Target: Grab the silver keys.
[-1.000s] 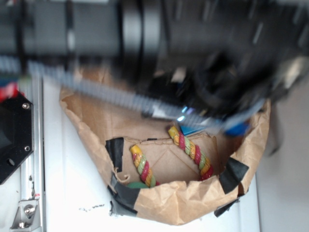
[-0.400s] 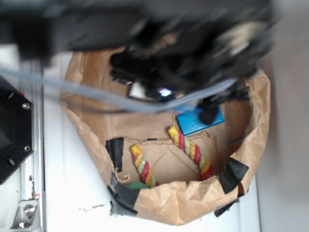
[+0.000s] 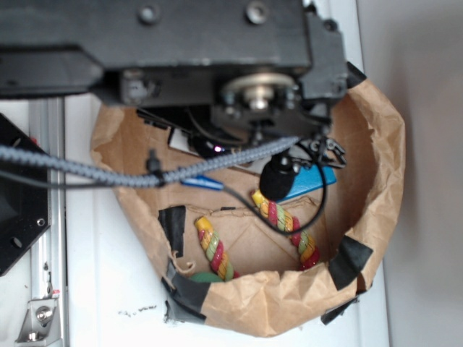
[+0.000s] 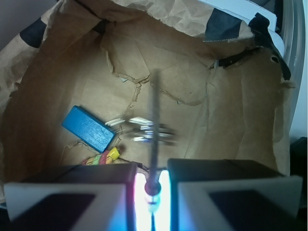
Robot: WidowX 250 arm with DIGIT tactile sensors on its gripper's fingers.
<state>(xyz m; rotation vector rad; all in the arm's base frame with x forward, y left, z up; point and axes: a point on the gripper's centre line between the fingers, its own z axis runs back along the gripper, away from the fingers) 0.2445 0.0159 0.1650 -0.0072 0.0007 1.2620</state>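
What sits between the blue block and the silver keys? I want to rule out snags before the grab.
Nothing: in the wrist view the blue block and the silver keys lie side by side on the bare brown paper bag floor.

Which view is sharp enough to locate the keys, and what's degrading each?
Wrist view: the silver keys are motion-smeared but locatable beside the sharper blue block; bright glare between the gripper pads. Exterior view: the out-of-focus arm blocks much of the paper bag; keys hidden.
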